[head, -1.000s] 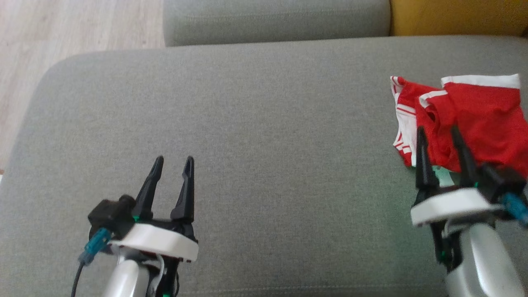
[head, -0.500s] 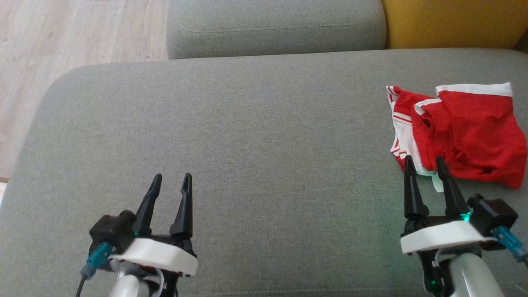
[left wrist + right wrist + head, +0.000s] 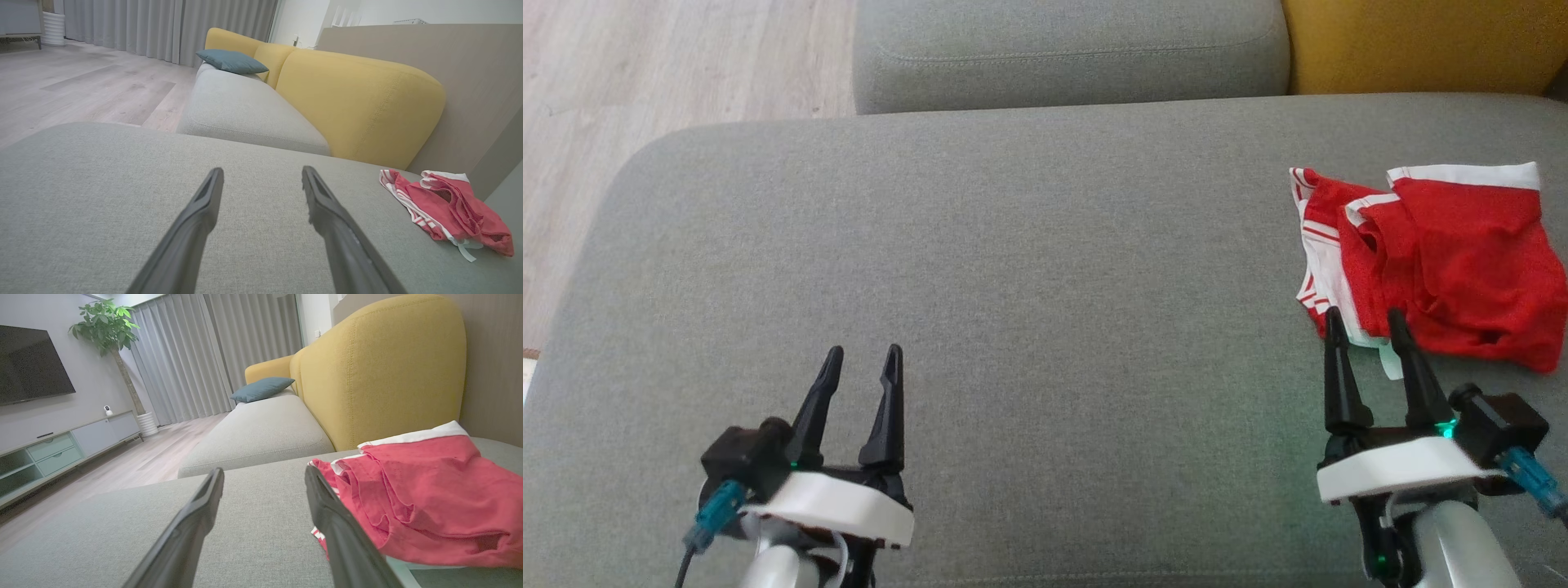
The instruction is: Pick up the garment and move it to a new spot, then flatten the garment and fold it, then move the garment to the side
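- Grey sofa cushion [image 3: 1045,269] spans the head view, with wood floor [image 3: 645,65] at upper left and a yellow backrest [image 3: 1413,41] at upper right.
- Red garment [image 3: 1462,261] with white trim lies loosely folded on the cushion at the right edge.
- Left gripper [image 3: 865,351], lower left, is spread and empty, well apart from the garment.
- Right gripper [image 3: 1364,314], lower right, is spread and empty, with its tips by the garment's lower-left edge.

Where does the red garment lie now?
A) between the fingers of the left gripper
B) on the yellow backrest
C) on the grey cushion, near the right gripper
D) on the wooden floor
C: the garment lies loosely folded on the cushion, just beyond the tips of the open right gripper, and is not gripped.
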Robot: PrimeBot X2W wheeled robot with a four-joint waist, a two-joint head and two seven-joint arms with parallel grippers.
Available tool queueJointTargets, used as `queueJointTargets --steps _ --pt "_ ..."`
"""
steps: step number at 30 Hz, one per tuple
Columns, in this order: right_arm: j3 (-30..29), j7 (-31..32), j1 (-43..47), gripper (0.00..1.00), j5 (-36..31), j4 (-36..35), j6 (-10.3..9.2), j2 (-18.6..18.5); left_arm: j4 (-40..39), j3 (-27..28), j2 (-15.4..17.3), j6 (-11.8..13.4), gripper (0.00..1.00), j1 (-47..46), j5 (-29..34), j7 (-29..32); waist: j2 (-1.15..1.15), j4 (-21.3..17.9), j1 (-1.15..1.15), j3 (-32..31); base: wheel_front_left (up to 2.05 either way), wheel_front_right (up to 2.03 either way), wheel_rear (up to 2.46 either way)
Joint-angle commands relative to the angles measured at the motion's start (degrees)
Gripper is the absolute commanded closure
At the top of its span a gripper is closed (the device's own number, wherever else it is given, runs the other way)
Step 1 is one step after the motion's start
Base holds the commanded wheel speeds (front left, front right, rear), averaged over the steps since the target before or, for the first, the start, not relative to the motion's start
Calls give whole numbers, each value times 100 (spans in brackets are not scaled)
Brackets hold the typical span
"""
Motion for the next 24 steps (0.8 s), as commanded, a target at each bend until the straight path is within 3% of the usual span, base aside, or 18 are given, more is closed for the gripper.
queueJointTargets --steps 1,11,19,20,24 --pt "133 -77 -84 0 -34 -173 -4 -17 -143 177 34 5 0 -187 8 -34 0 -7 0 -4 0 0 0" --pt "139 -77 -115 0 -61 -134 -4 -17 -318 373 34 -135 0 -144 -269 -34 0 -54 0 17 0 0 0" --pt "161 -77 -140 0 -50 -120 -4 -17 -364 417 34 -93 0 -134 -297 -34 0 -71 0 45 0 0 0" --pt "7 0 -2 100 -7 55 0 1 -165 202 0 -119 100 4 -272 0 0 -72 0 47 0 0 0" --pt "6 17 75 100 31 334 0 10 122 182 -16 -108 100 100 -295 7 0 -74 0 48 0 0 0"
